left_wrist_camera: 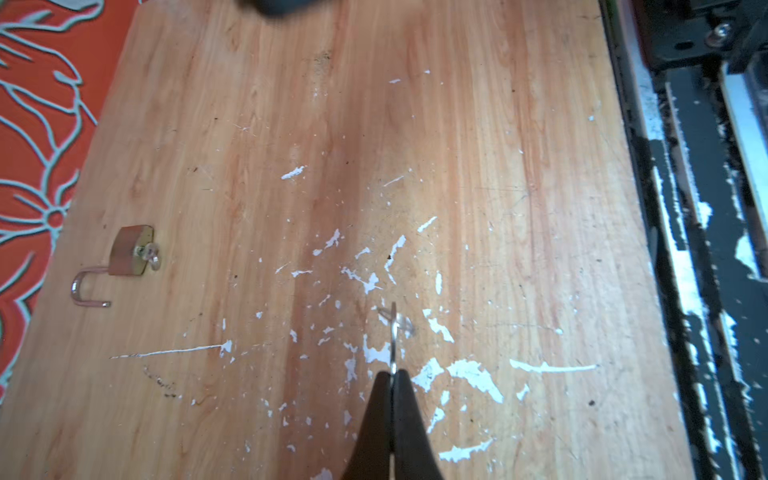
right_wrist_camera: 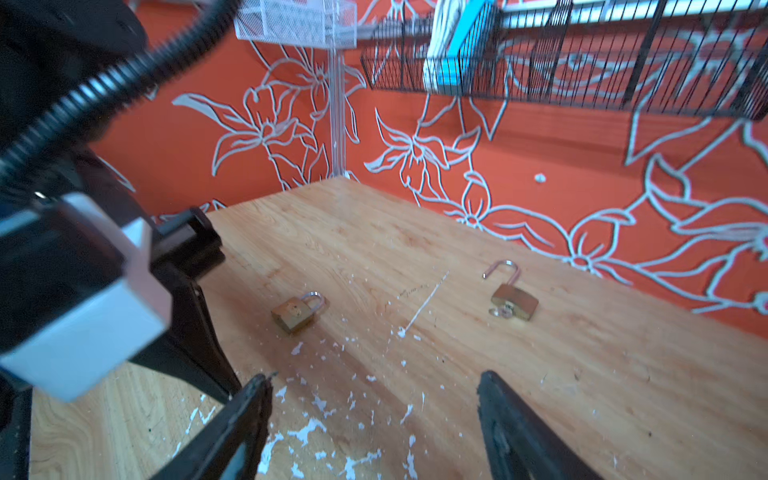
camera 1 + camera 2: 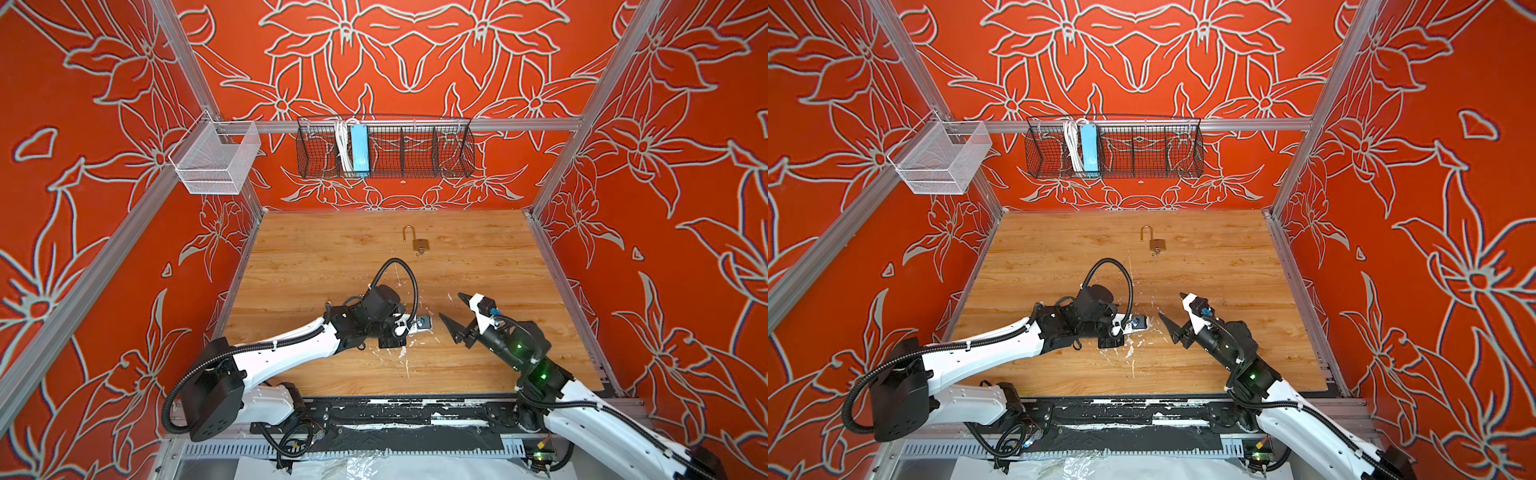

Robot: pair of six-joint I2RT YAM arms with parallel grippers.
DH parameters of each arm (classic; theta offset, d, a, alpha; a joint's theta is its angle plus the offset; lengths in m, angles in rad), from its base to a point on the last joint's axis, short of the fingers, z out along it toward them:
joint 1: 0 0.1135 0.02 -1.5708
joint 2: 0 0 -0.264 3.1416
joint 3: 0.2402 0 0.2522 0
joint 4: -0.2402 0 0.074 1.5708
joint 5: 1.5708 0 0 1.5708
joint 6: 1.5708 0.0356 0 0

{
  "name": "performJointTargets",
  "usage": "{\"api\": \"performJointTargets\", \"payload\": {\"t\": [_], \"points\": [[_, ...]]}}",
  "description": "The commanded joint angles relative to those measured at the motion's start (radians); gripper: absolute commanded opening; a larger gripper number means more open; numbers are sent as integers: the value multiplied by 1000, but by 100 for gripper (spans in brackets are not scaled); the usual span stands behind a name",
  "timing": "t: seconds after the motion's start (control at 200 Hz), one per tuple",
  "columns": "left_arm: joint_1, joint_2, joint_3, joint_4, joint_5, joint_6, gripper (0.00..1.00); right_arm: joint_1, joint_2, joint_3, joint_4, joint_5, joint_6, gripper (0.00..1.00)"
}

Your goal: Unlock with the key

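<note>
A shut brass padlock (image 2: 296, 313) lies on the wooden table (image 3: 498, 266); it shows only in the right wrist view, and the left arm hides it in both top views. Farther back lies a second padlock (image 3: 420, 244) (image 3: 1158, 245) (image 1: 129, 251) (image 2: 514, 301), its shackle open and a key (image 1: 149, 254) in its keyhole. My left gripper (image 1: 392, 374) (image 3: 424, 326) (image 3: 1140, 323) points down at the table, shut on a thin metal key (image 1: 392, 332) seen edge-on. My right gripper (image 2: 376, 378) (image 3: 450, 305) (image 3: 1170, 304) hovers just to its right, open, with nothing between its fingers.
A black wire basket (image 3: 415, 153) holding a blue power strip (image 3: 359, 149) hangs on the back wall. A white mesh basket (image 3: 216, 162) hangs at the left. White scuffs mark the table's near middle (image 1: 473, 374). A black rail (image 3: 415, 411) runs along the front edge.
</note>
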Motion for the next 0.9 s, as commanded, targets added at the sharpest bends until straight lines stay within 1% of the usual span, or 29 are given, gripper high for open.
{"api": "performJointTargets", "payload": {"t": [0.0, 0.055, 0.22, 0.38, 0.51, 0.606, 0.681, 0.751, 0.796, 0.856, 0.896], "points": [[-2, -14, 21, -58, 91, 4, 0, -5, 10, 13, -16, -78, -61, 81], [-3, -21, 27, -65, 116, -2, 0, -5, 38, 26, -22, -111, -66, 81], [-2, -34, 21, -41, 85, -28, 0, -5, 168, 92, -57, -288, -85, 79], [-2, -37, 15, -27, 99, -33, 0, -4, 273, 134, -64, -380, -86, 74], [-2, -40, 13, -25, 106, -31, 0, -4, 313, 149, -63, -406, -82, 70], [-2, -47, 6, -14, 100, -33, 0, -3, 341, 167, -81, -429, -85, 63], [-2, -51, 5, -13, 98, -33, 0, -4, 357, 175, -80, -447, -83, 61], [-2, -56, 0, -7, 90, -34, 0, -4, 370, 182, -88, -455, -84, 57], [-2, -58, -3, -3, 80, -34, 0, -4, 376, 186, -92, -461, -84, 52], [-3, -62, -8, 4, 72, -36, 0, -4, 382, 188, -93, -463, -83, 39], [-2, -63, -10, 6, 73, -37, 0, -4, 388, 188, -89, -469, -79, 37]]}}
